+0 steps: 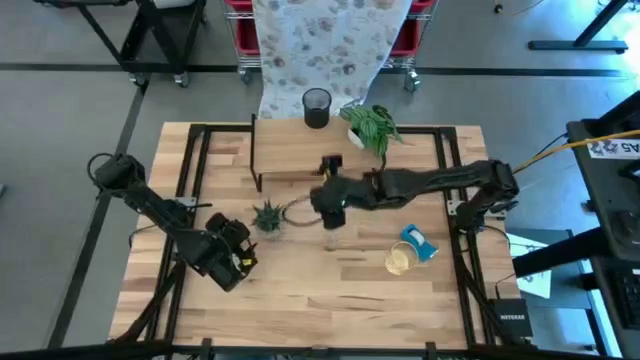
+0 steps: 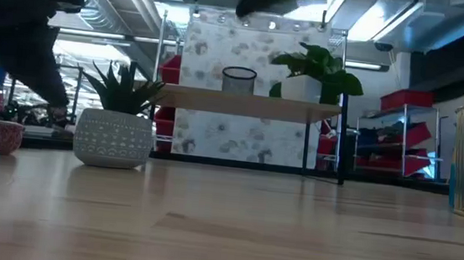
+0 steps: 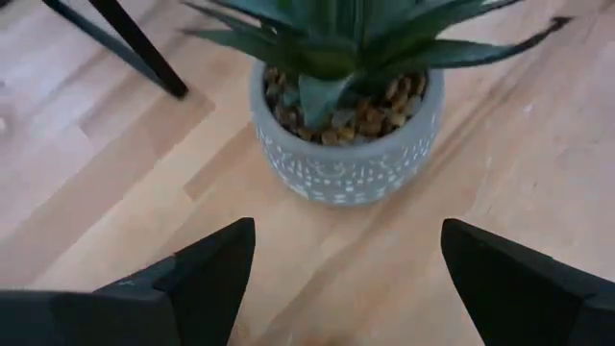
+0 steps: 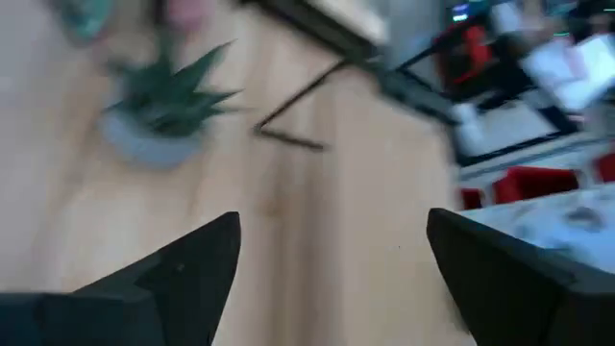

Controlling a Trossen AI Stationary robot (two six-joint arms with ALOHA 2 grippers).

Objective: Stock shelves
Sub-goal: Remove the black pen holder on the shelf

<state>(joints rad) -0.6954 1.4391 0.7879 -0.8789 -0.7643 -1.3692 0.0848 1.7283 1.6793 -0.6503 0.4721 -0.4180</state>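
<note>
The high view looks straight down from well above, taking in the whole wooden tabletop and floor on every side, with the shelves at upper centre of the frame. The low view sits at tabletop height, facing level across the boards toward the shelves and the room behind; the spiky succulent in a grey pot stands close at left of frame. The left wrist view looks steeply down from very near onto that same succulent, between its own two dark fingers. The right wrist view is tilted, from farther off, catching the succulent at upper left and a shelf leg. All four views share the succulent.
</note>
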